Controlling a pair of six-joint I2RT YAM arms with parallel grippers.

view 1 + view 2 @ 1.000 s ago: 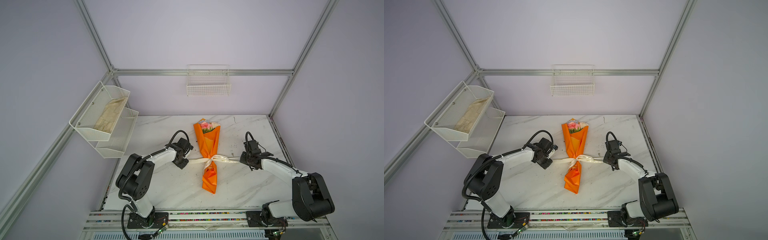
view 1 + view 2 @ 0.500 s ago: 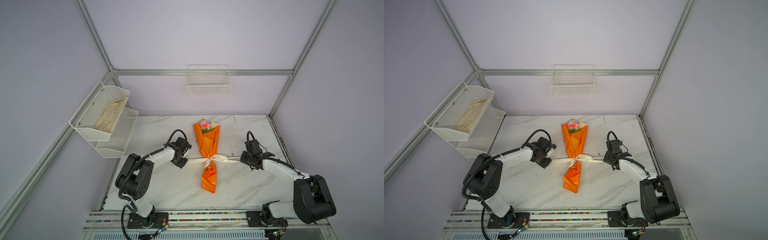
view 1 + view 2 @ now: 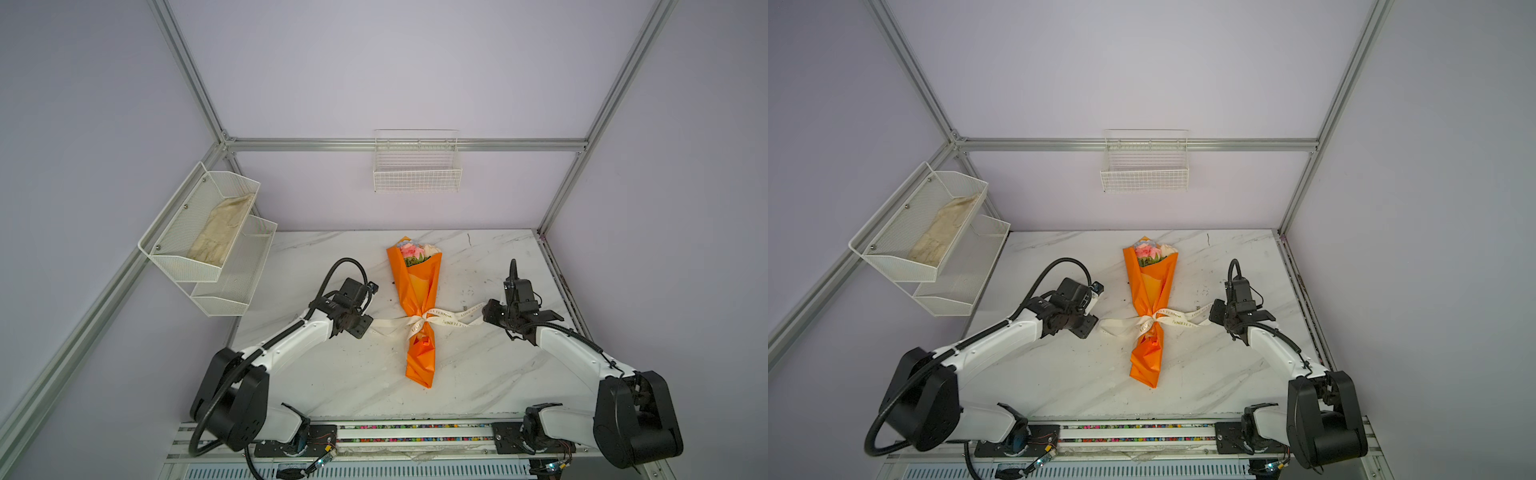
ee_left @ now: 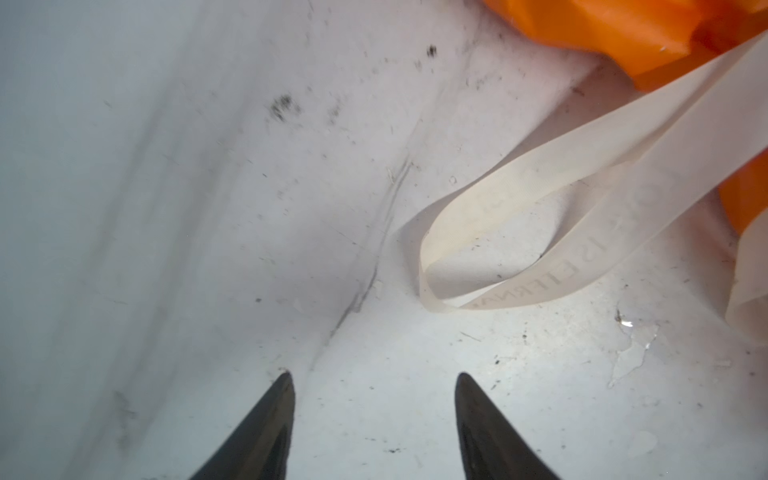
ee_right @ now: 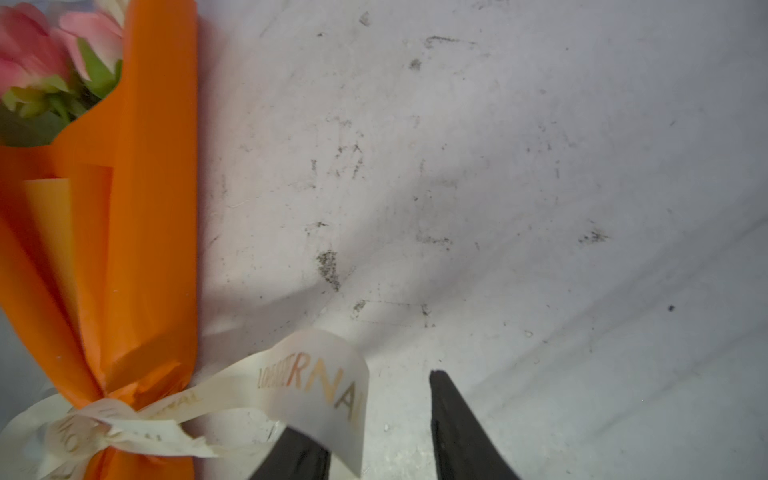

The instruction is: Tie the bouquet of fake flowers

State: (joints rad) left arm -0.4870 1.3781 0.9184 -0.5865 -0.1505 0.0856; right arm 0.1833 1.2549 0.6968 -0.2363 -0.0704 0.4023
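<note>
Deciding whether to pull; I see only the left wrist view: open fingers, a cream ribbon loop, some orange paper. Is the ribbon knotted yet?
Observer: Yes; in both top views the cream printed ribbon is knotted around the waist of the orange-wrapped bouquet of fake flowers.
Operator: Is the other arm holding ribbon?
Observer: No; the right gripper is open, a ribbon loop only draped over one of its fingers.
Operator: Which way does it lie?
Observer: Its pink and cream blooms point toward the back wall.
</note>
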